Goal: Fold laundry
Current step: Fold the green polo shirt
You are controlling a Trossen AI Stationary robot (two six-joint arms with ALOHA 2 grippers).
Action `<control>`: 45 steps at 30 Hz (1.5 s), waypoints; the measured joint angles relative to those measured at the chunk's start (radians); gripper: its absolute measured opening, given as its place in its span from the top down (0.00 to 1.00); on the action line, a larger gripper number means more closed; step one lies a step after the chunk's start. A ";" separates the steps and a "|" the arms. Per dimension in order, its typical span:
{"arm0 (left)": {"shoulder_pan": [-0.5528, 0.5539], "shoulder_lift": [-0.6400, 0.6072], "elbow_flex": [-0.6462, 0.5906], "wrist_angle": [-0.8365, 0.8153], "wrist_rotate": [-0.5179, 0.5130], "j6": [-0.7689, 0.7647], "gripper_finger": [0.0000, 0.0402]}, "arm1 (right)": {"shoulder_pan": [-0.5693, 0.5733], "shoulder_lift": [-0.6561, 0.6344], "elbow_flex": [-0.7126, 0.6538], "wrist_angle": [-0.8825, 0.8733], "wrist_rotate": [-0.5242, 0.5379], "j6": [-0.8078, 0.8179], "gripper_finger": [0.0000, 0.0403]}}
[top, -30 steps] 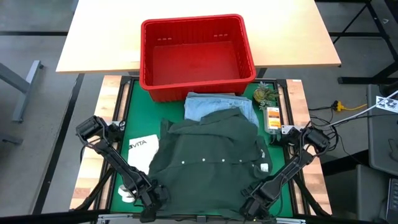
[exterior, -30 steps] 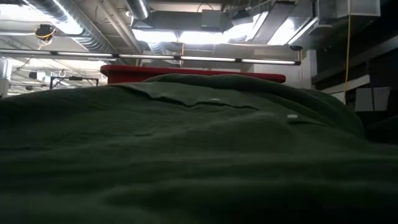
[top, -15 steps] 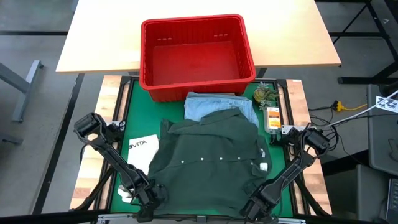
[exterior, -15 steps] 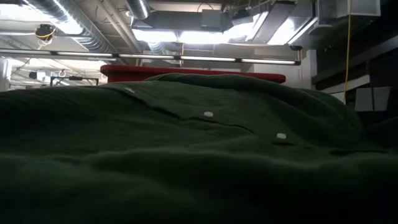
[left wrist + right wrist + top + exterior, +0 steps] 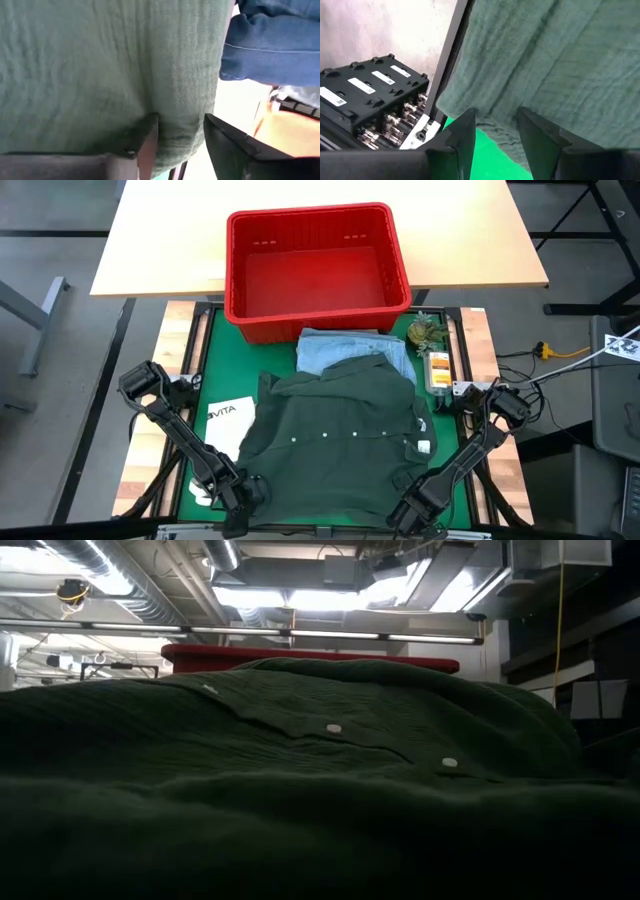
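Green shirt [image 5: 335,440] lying spread on counter [image 5: 200,395]; left tool [image 5: 181,142] and right tool [image 5: 495,131] each pinching its near hem.

Both arms low at the near table edge

Left gripper [image 5: 243,498] sits at seven o'clock, right gripper [image 5: 410,510] at five o'clock; each has cloth between its parted fingers.

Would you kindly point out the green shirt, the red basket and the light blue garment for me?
Green shirt [image 5: 335,445]: high view, on its buttoned front.
Red basket [image 5: 315,280]: high view, on its bare floor.
Light blue garment [image 5: 330,350]: high view, on the part showing between basket and shirt.
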 joint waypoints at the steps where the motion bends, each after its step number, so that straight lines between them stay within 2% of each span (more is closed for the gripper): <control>1: 0.000 0.000 0.000 0.000 0.000 -0.018 0.61 | 0.000 0.000 0.000 0.000 0.000 0.010 0.63; 10: 0.005 0.000 0.000 -0.006 0.011 -0.032 0.43 | -0.001 -0.002 0.001 -0.002 0.042 0.016 0.63; 12: 0.008 0.000 0.002 -0.006 0.055 -0.030 0.42 | -0.001 -0.002 0.001 -0.008 0.034 0.007 0.63; 15: 0.019 0.000 0.002 -0.005 0.176 0.002 0.42 | -0.002 -0.002 0.001 -0.027 0.017 0.002 0.63; 17: 0.019 -0.003 0.002 -0.005 0.199 0.001 0.43 | -0.002 -0.003 0.001 -0.049 0.017 0.001 0.63; 28: 0.019 -0.098 0.002 -0.005 0.097 -0.005 0.43 | 0.000 -0.057 0.001 -0.087 0.005 -0.019 0.63; 37: 0.025 -0.118 0.002 0.015 0.094 -0.005 0.44 | -0.001 -0.082 0.001 -0.088 -0.031 -0.019 0.63; 41: 0.049 -0.156 0.002 0.012 0.082 0.009 0.44 | -0.010 -0.146 0.001 -0.102 0.033 -0.028 0.63; 45: 0.094 -0.218 0.002 -0.006 0.043 0.085 0.44 | -0.053 -0.232 0.002 -0.152 0.167 -0.066 0.63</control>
